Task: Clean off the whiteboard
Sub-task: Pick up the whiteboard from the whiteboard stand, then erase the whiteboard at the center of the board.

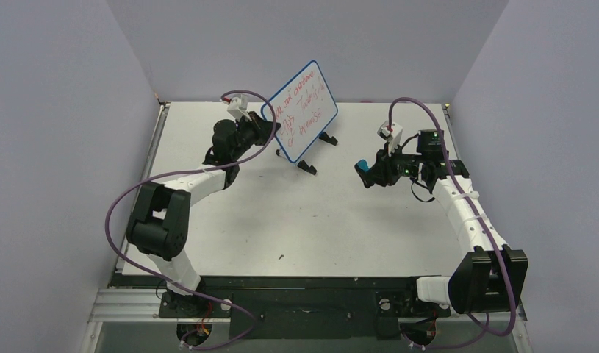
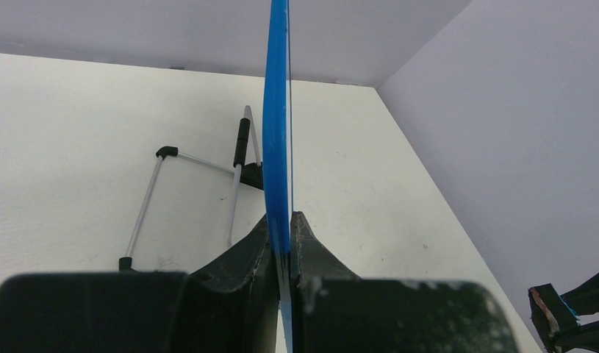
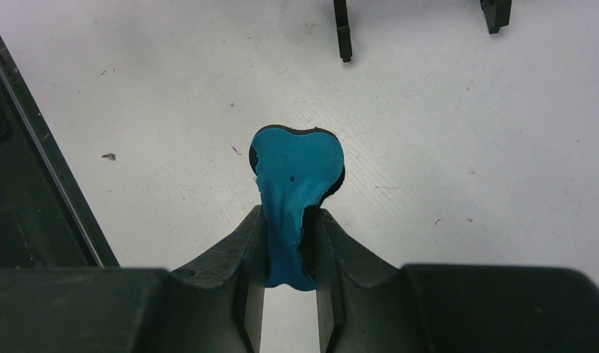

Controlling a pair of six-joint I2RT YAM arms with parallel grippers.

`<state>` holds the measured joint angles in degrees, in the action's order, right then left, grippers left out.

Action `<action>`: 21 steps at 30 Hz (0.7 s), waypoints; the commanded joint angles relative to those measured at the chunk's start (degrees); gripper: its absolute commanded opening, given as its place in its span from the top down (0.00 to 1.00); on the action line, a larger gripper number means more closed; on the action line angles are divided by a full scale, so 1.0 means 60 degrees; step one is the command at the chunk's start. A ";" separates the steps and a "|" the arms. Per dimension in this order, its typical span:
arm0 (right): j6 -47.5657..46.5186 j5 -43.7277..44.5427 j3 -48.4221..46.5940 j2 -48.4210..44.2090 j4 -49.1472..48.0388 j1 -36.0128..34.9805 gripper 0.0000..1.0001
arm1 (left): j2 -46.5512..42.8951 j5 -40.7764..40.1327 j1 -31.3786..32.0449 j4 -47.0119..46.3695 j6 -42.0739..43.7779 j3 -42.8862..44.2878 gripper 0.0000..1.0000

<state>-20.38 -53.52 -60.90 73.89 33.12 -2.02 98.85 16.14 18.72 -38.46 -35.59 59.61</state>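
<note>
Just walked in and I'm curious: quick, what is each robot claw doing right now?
Left gripper: closed on the edge of the whiteboard.
Right gripper: closed on the blue eraser.

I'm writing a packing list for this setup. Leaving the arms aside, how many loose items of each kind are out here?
Whiteboard: 1
Eraser: 1
Wire easel stand: 1
Total: 3
</note>
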 commanded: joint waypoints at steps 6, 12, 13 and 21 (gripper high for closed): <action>-0.0133 -0.0433 -0.0211 -0.0773 -0.0150 0.0296 1.00 | -0.1686 0.0967 0.0436 -0.0981 -0.0956 0.0074 1.00; -0.0456 -0.0507 0.0070 -0.1699 0.0098 0.0308 1.00 | -0.3126 0.0129 0.1803 -0.0923 -0.1415 -0.2004 1.00; -0.0621 -0.0611 0.0175 -0.1792 0.0213 0.0300 1.00 | -0.3524 -0.0131 0.2344 -0.0956 -0.1374 -0.2308 1.00; -0.1819 -0.0771 0.0345 -0.2180 0.1217 -0.0163 1.00 | -0.4823 -0.2938 0.4779 -0.1941 -0.1142 -0.5014 1.00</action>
<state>-25.87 -56.01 -59.09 60.99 37.43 -1.15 74.11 8.69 45.12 -38.33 -41.80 32.10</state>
